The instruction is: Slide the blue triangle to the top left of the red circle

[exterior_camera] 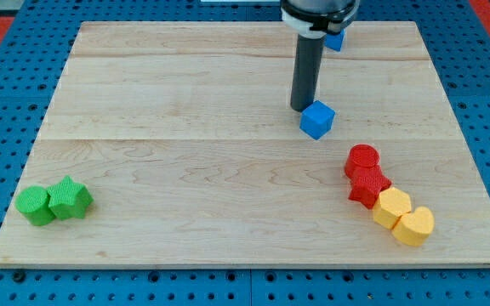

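Observation:
A blue block [317, 119], blocky in outline, lies right of the board's middle. My tip [301, 108] stands just to its upper left, touching or nearly touching it. A second blue block [336, 39] shows partly behind the arm at the view's top; its shape is hidden. The red circle [362, 160] lies lower right of the first blue block, with a second red block [369, 184] touching it below.
Two yellow blocks, a hexagonal one [392, 206] and a heart-like one [413, 225], continue the red row toward the lower right. A green round block [35, 206] and a green star [70, 199] sit at the lower left. The wooden board [185, 102] lies on a blue pegboard.

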Controlling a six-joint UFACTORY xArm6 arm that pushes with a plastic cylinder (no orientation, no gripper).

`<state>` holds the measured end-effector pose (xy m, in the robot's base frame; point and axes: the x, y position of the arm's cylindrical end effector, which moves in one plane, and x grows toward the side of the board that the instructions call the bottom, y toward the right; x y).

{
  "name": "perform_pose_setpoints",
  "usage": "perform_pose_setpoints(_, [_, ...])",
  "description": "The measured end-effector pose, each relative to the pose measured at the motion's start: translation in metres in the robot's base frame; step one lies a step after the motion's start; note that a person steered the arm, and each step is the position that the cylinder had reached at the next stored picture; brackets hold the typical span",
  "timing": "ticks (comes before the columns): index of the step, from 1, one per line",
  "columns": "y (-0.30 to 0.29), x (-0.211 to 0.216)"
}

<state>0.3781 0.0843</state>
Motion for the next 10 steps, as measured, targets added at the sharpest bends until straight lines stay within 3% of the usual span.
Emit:
perform_pose_setpoints(1, [0.017,0.021])
perform_pose_setpoints(2, [0.011,0.072])
perform_pose_setpoints(3, [0.022,0.046])
perform_pose_setpoints(6, [0.139,-0.176])
perform_pose_setpoints(8, [0.093,-0.186])
perform_pose_setpoints(10, [0.038,-0.122])
